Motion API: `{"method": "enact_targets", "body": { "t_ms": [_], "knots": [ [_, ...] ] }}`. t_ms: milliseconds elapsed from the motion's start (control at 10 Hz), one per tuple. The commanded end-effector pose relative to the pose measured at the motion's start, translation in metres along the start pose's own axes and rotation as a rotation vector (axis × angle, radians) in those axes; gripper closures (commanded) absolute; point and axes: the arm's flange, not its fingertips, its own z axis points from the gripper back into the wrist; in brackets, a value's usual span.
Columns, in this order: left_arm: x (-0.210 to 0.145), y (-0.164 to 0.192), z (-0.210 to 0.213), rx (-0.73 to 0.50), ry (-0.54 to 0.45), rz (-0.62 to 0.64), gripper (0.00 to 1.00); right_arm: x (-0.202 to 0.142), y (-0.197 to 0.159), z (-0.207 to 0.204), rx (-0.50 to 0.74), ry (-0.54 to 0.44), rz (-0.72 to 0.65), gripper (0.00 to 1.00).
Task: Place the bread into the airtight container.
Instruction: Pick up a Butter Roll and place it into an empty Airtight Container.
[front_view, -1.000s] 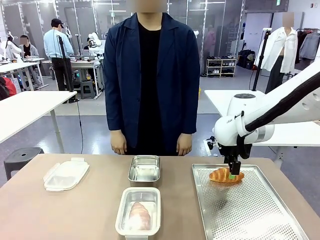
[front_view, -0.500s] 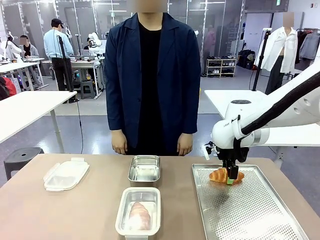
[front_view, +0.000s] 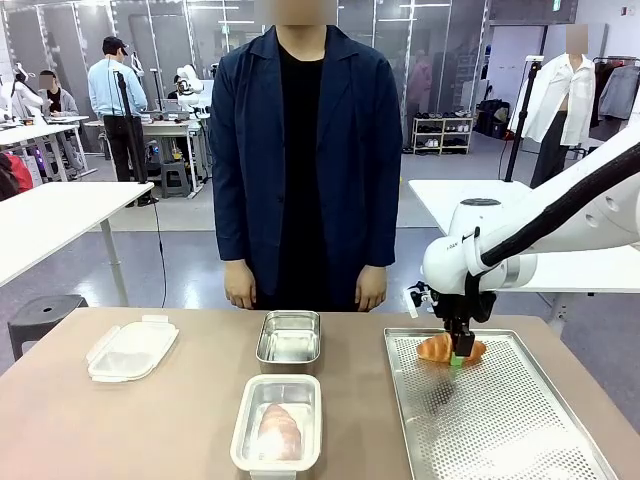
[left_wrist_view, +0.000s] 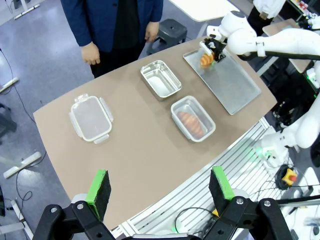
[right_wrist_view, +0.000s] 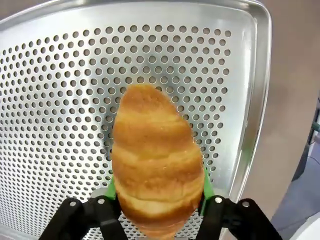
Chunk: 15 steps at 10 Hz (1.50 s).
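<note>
In the front view, your right gripper (front_view: 461, 352) is pinched on the bread (front_view: 440, 348) at the far end of the tray (front_view: 500, 430). So you are at the grasp step, with nothing carried across yet.

An empty tin (front_view: 289, 314) and a nearer container (front_view: 243, 420) already holding a loaf sit to the left, with a lid (front_view: 130, 350) well apart.

From the left wrist, your left gripper (left_wrist_view: 159, 175) hangs spread wide, high over the table.

In the right wrist view, the green pads (right_wrist_view: 207, 186) squeeze the bread's sides above the tray.

Next, lift straight up, carry it left, and lower it gently. The crust looks soft and could crush or slip.
</note>
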Motion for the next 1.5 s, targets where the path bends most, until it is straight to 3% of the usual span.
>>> {"method": "enact_targets", "body": {
  "t_ms": [0,500,800,1400],
  "knots": [
    [0.0,-0.001,0.001,-0.015,0.001,-0.024,0.0,-0.001,0.0,0.011,0.012,-0.014,-0.023,0.49],
    [0.0,-0.001,0.001,-0.015,0.001,-0.024,0.0,0.009,0.016,0.098,-0.019,-0.039,-0.134,0.5],
    [0.0,-0.001,0.001,-0.015,0.001,-0.024,0.0,0.046,0.026,0.136,-0.052,-0.016,-0.185,0.5],
    [0.0,-0.001,0.001,-0.015,0.001,-0.024,0.0,0.139,0.043,0.156,-0.017,-0.014,-0.188,0.5]
  ]
}}
